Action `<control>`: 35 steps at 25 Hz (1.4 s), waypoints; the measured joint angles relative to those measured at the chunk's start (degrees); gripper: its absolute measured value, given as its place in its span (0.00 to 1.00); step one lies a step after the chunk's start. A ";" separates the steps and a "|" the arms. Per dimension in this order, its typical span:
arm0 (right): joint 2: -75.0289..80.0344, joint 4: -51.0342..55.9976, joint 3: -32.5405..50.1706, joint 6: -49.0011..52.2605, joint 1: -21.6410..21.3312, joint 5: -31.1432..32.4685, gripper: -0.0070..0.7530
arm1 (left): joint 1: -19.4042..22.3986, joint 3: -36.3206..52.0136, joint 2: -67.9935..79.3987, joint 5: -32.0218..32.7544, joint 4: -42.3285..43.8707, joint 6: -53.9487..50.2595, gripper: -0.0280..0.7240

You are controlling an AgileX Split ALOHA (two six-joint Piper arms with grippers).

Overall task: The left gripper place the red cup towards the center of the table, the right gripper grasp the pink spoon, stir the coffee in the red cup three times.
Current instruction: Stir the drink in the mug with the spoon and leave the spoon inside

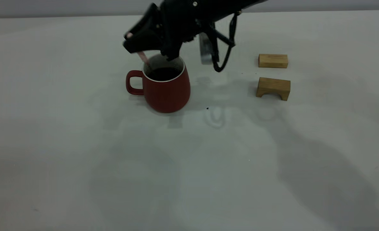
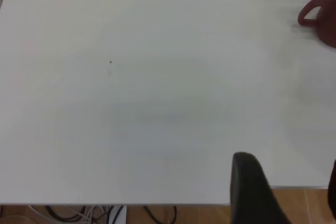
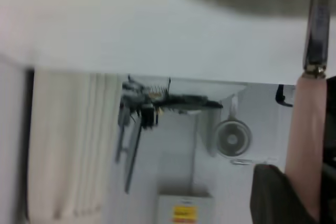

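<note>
One right gripper (image 1: 137, 48) holding pink spoon (image 1: 143, 58), dipped in red cup (image 1: 165, 89)

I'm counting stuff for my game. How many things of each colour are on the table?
Red: 1, the cup
Pink: 1, the spoon, dipped in the cup
Tan: 2, the wooden blocks
Total: 4

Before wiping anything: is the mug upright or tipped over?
Upright. The mug stands on its base on the table, rim up, dark coffee level inside.
</note>
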 joint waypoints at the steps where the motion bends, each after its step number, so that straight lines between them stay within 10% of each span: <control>1: 0.00 0.72 0.00 -3.41 -0.06 -0.12 0.20 | 0.00 0.00 0.00 0.00 0.00 0.00 0.60; 16: 0.00 -5.51 0.00 16.53 -2.83 0.66 0.20 | 0.00 0.00 0.00 0.00 0.00 0.00 0.60; 35: 0.17 -5.71 0.00 -7.12 -1.48 -0.85 0.20 | 0.00 0.00 0.00 0.00 0.00 0.00 0.60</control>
